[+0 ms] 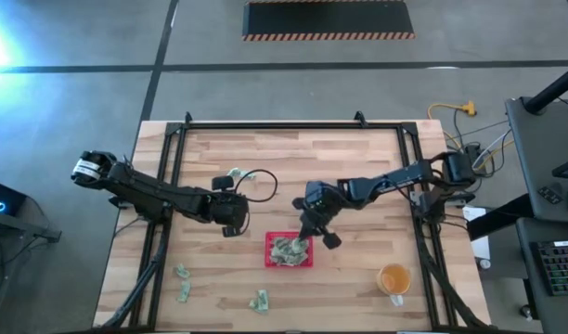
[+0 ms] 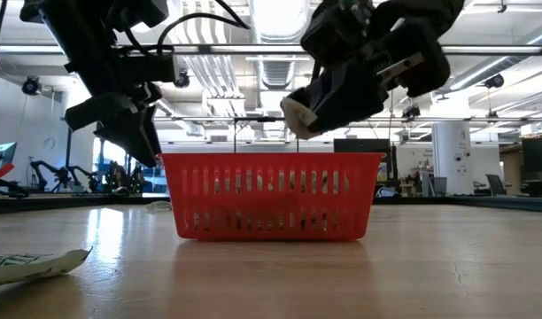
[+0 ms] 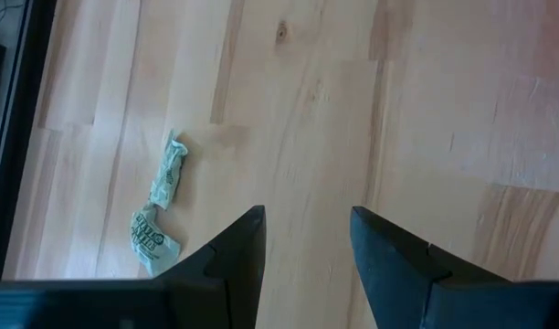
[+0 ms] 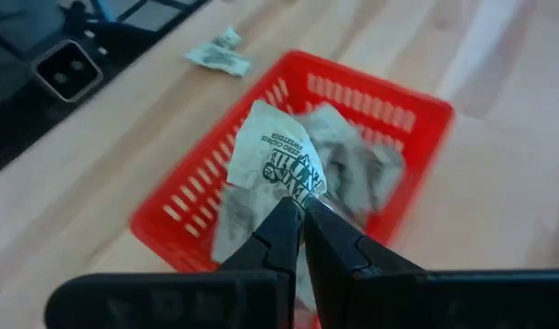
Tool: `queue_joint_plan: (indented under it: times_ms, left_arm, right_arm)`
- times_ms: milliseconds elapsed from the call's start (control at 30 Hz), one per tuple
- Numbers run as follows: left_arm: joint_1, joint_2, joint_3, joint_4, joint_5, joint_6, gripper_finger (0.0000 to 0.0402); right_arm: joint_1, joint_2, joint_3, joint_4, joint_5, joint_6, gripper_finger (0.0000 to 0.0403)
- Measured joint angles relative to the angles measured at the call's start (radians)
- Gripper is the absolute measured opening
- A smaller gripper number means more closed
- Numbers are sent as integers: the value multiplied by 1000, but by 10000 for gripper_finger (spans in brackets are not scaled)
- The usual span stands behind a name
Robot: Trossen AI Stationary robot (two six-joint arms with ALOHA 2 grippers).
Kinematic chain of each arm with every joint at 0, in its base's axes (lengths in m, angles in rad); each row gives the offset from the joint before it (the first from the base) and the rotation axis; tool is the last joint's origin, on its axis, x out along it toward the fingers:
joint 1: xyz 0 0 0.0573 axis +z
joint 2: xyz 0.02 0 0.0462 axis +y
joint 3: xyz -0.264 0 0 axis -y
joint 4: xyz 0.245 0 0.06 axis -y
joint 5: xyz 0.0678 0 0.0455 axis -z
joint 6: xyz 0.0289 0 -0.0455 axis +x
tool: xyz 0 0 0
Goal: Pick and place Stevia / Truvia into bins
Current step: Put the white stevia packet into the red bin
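Observation:
The red tray [image 1: 269, 252] stands near the table's middle and holds several pale green and white sachets [image 1: 286, 250]. My right gripper [image 4: 302, 206] hangs just above the tray's far right part [image 1: 312, 237], shut on one sachet [image 4: 278, 157]. In the low view that sachet [image 2: 295, 116] shows clear above the tray's rim [image 2: 271, 159]. My left gripper [image 3: 307, 215] hovers open to the left of the tray [image 1: 233, 225] with nothing between its fingers. Two crumpled sachets [image 3: 161, 206] lie flat on the wood beyond it. My right gripper pinches the sachet by one edge [image 4: 300, 194] between its two fingertips. The fingers slant down from the table's right and far side. The sachet stands out beyond the fingertips, lifted clear above the tray and the sachets in it.
Loose sachets lie at the far left [image 1: 236, 174], at the near left [image 1: 183, 282] and near the front edge [image 1: 259, 301]; one shows close in the low view [image 2: 32, 262]. A round orange cup [image 1: 393, 277] stands at the near right. A black frame [image 1: 293, 125] borders the table.

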Motion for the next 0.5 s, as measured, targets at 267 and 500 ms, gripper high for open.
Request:
queue_joint_plan:
  times_ms: [267, 500]
  left_arm:
    - [0, 0, 0, 0, 0, 1, 144]
    - [0, 1, -1, 0, 0, 1, 144]
  right_arm:
    - [42, 25, 19, 58, 2, 8, 9]
    - [54, 77, 57, 52, 3, 31, 29]
